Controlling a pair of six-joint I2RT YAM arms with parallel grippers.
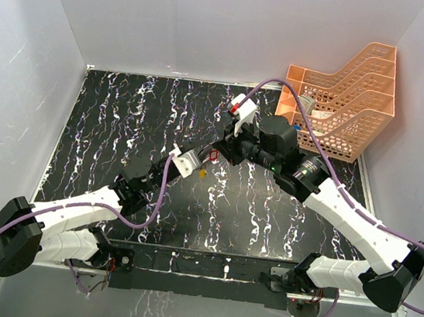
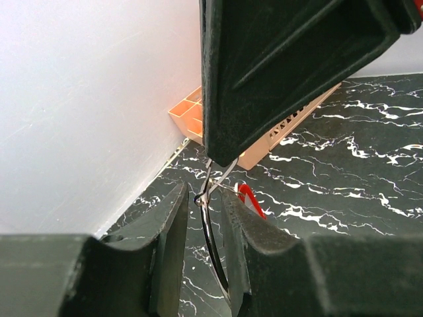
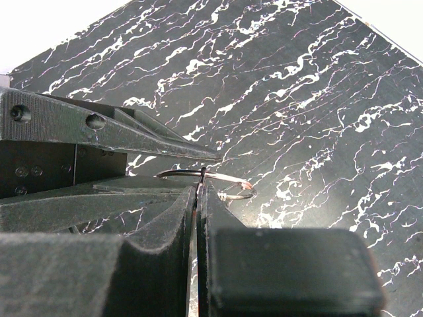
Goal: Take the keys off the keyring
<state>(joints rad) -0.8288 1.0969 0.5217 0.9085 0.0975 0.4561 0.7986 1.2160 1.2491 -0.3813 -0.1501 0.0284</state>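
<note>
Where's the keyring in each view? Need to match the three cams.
Top external: keyring dead centre, barely visible, beside the red key head.
Left wrist: bottom centre, steep arc between the left fingers.
Right wrist: centre, thin arc at the tips of the right fingers.
Shared landmark: the black white-veined tabletop, in all three.

Left gripper (image 1: 198, 164) and right gripper (image 1: 219, 153) tip to tip over the table (image 1: 124, 116), red and yellow keys (image 1: 214, 156) between.

You have the thin silver keyring (image 2: 207, 231) up in the air, red-headed key (image 2: 250, 200) and cream-yellow-headed key (image 1: 203, 174) just beside it.
</note>
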